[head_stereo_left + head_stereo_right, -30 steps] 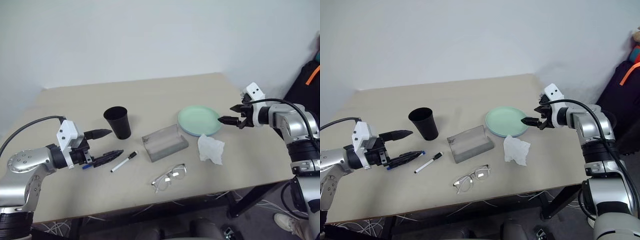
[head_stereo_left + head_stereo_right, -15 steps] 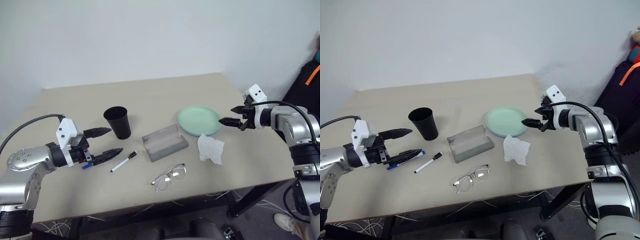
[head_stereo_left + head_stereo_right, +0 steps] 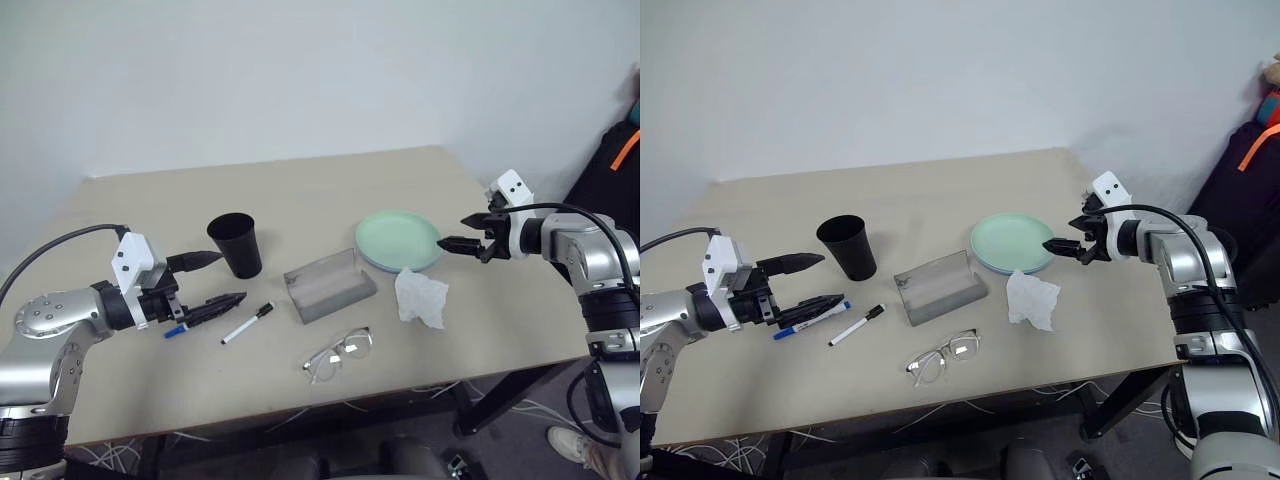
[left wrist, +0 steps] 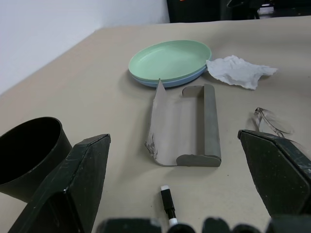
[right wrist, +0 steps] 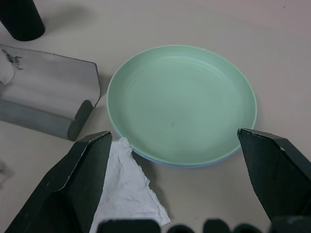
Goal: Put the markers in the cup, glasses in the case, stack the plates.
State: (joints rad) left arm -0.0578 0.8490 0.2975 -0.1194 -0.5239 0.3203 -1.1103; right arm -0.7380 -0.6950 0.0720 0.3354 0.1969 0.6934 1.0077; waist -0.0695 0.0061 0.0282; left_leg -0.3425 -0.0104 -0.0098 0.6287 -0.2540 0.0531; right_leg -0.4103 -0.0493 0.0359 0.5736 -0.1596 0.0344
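1. On the table (image 3: 150,390), the black cup (image 3: 236,244) stood upright with nothing seen inside it; the grey case (image 3: 330,284) lay open and empty.
2. Green plate (image 3: 398,238) sat stacked on the blue plate (image 4: 167,82).
3. Left gripper (image 3: 805,282) hung spread wide, holding nothing, over the blue-capped marker (image 3: 810,320); the black-capped marker (image 3: 248,323) lay just beside it.
4. Right gripper (image 3: 459,230) hovered released at the plates' edge.
5. Glasses (image 3: 338,354) lay near the case, a crumpled tissue (image 3: 421,297) beside the plates.

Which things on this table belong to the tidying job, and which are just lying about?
Job:
blue-capped white marker
black-capped white marker
black tapered plastic cup
wire-framed glasses
open grey translucent case
pale green plate stacked on light blue plate

Lying about:
crumpled white tissue
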